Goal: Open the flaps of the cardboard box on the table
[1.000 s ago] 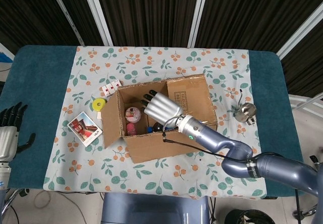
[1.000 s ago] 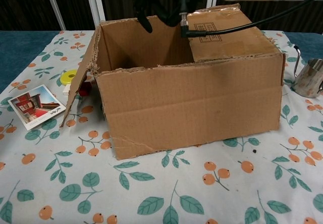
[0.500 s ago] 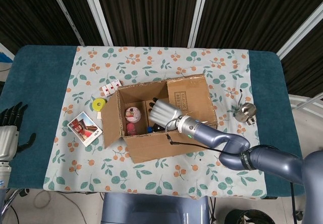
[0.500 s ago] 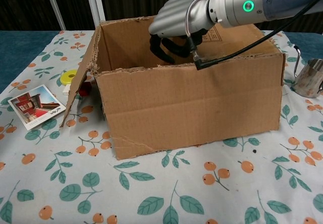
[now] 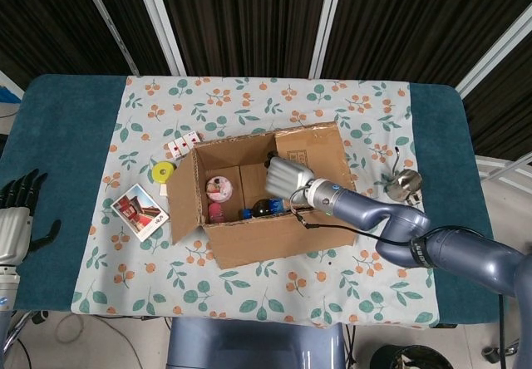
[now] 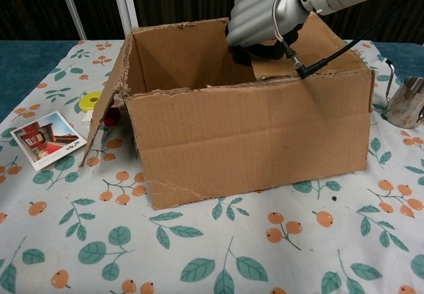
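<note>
My left hand (image 5: 15,211) idles open over the table's left end. The box (image 6: 252,135) sits mid-table, left flap (image 5: 184,199) down. My right hand (image 5: 287,175) curls over the closed right flap (image 5: 316,157); whether it grips, I cannot tell. Next: hook and lift outward.

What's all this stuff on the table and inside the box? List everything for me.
Cardboard box: one, brown, table centre; one top flap still folded over its right half.
Round pink-and-white container: one, inside the box.
Dark bottle: one, inside the box.
Tablecloth: one, white with an orange fruit print, under the box.
Playing cards: a few, red and white, behind the box's left corner.
Tape roll: one, yellow, left of the box.
Picture card: one, left of the box.
Metal cup: one, silver, right of the box.
Left hand: idle over the table's left end.
Right hand: fingers curled at the folded flap's edge.
</note>
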Tool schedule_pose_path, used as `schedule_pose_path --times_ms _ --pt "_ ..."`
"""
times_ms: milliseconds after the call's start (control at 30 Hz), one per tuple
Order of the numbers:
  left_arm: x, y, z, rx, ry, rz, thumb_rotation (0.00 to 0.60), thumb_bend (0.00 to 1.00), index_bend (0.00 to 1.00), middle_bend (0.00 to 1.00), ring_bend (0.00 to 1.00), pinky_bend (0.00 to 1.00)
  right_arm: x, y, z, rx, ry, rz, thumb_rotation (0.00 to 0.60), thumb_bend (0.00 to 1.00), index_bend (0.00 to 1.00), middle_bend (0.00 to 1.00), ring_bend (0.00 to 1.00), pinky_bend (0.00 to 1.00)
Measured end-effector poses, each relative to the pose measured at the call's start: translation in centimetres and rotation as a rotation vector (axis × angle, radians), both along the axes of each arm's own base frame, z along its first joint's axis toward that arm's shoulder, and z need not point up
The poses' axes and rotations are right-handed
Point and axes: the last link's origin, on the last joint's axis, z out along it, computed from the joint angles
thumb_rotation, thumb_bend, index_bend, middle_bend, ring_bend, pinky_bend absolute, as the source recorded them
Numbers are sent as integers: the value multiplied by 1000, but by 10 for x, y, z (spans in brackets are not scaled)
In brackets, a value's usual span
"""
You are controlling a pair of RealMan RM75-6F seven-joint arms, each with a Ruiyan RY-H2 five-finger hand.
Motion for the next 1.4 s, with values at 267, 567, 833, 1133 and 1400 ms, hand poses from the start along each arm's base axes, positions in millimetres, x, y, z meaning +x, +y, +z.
schedule_pose_path --times_ms 267,567,833,1133,1400 --pt "1 0 -1 -8 -17 4 600 331 0 0 0 43 5 6 18 -23 67 79 600 1000 607 439 277 263" --pt "2 0 0 -6 -27 1 600 331 0 0 0 43 8 11 31 -44 125 140 600 1000 608 439 277 263" --pt "1 0 0 -11 -29 5 600 334 0 0 0 43 21 14 51 -76 150 186 600 1000 611 443 277 263" --pt "1 0 1 -11 -34 6 600 336 0 0 0 43 27 10 75 -121 165 180 600 1000 611 442 276 263" --pt "1 0 1 -10 -32 7 600 336 0 0 0 33 24 5 94 -161 181 157 600 805 535 406 266 260"
